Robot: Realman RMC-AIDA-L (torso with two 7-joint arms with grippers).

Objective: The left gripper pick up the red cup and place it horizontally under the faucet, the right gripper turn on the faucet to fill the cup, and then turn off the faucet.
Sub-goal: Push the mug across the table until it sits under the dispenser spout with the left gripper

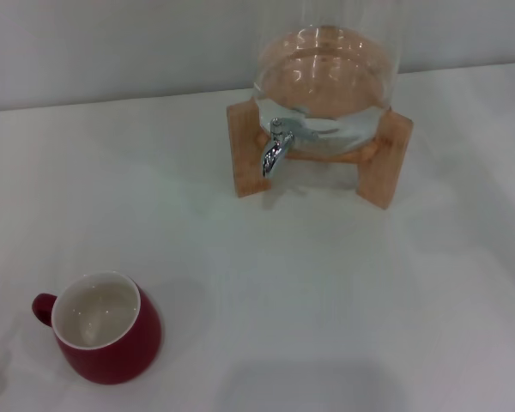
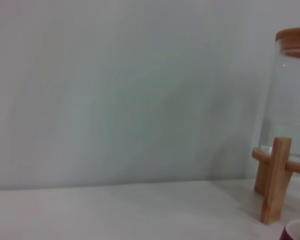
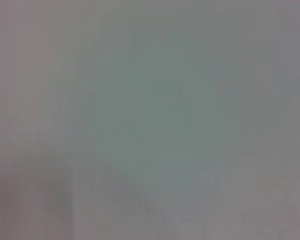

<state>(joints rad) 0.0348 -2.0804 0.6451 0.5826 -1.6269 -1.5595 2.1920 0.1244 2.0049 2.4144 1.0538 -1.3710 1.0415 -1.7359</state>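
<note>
Head camera looks down on the table [image 1: 343, 326]; left wrist view sits low, sharing the wooden stand [image 2: 276, 180].

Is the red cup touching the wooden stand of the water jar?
Apart. The head view shows the red cup near the left front, with bare white table between it and the wooden stand.
</note>
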